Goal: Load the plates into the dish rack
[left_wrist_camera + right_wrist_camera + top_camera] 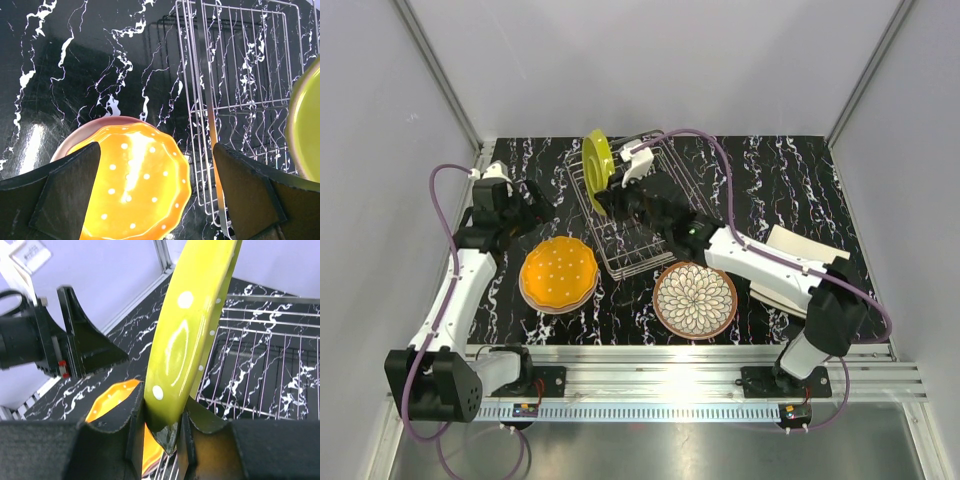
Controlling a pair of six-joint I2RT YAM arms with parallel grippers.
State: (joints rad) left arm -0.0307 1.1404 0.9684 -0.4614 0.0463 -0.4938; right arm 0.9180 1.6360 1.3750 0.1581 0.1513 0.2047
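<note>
Nearest the bases: petal-patterned plate (695, 300) flat on the table (800, 190). To its left, orange plate (558, 272) stacked on a pink plate (107, 122). Cream plates (798, 262) piled at right, partly under the right arm.

Further in: left gripper (156, 146) above the orange plate, fingers (70, 190) spread wide, touching nothing.

Beyond: dish rack (638, 215) at mid-table. At its far left corner, right gripper (160, 427) clamped on the lower rim of the lime-green plate (185, 340). Plate upright on edge; contact with the wires unclear.
</note>
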